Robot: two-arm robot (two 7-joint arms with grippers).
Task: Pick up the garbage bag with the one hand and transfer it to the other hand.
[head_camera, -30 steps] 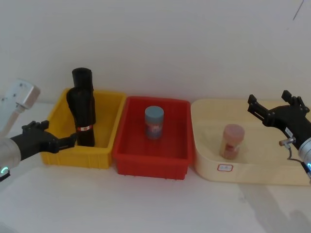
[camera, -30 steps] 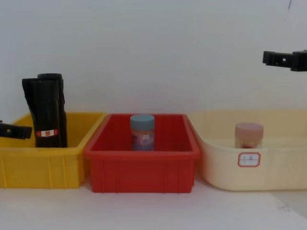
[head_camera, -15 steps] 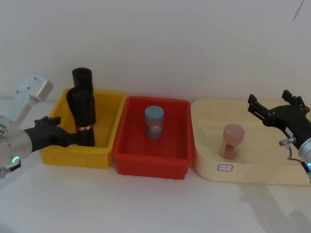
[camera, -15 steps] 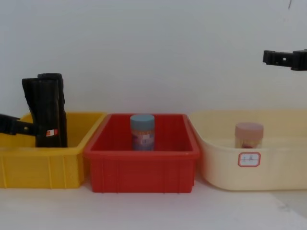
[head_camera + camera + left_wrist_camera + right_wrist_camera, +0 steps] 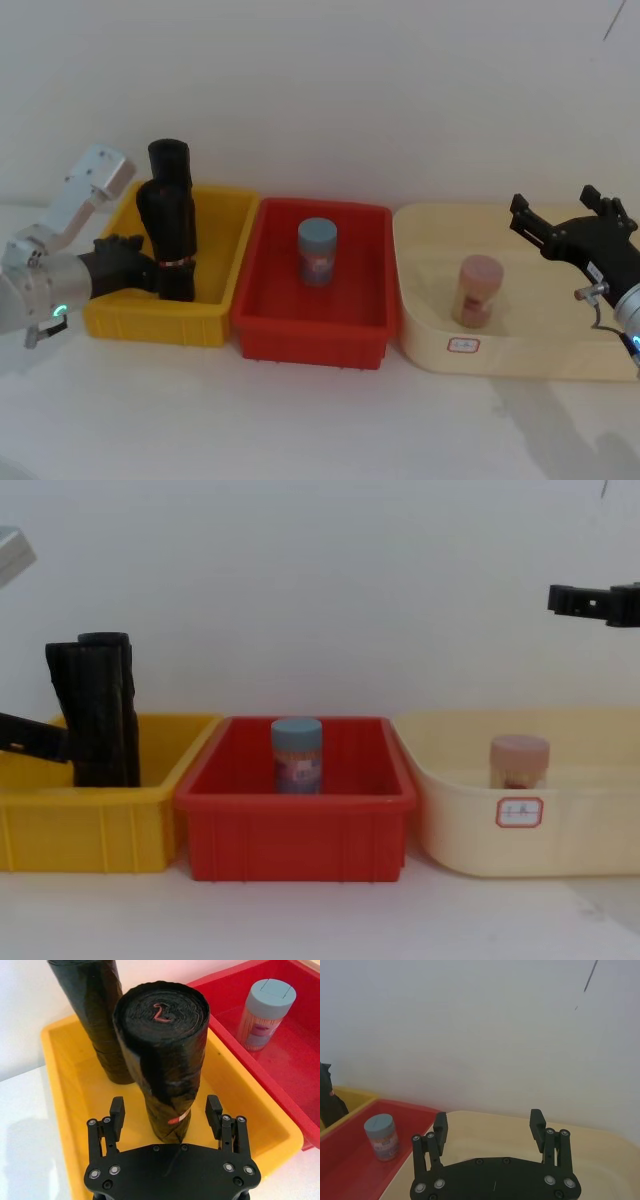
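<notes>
L gripper [image 5: 165, 1106] astride garbage bag [image 5: 161, 1045], yellow bin [image 5: 60, 1090]; R gripper [image 5: 553, 205] over tub [image 5: 530, 360]

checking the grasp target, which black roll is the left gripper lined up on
The front roll with the red-and-white mark near its base, standing between the open fingers of the left gripper. The other roll stands behind it in the yellow bin.

Garbage bag [image 5: 170, 225] blk w/ small red-white mark; 2nd roll [image 5: 169, 160] blk; yellow bin [image 5: 150, 322]; red bin [image 5: 310, 340]; cream tub [image 5: 520, 350]; blue-grey jar [image 5: 317, 252], pinkish label; pink jar [image 5: 478, 290]; left end effector [image 5: 165, 1106], right end effector [image 5: 488, 1119] blk; tabletop [image 5: 300, 430] white.
</notes>
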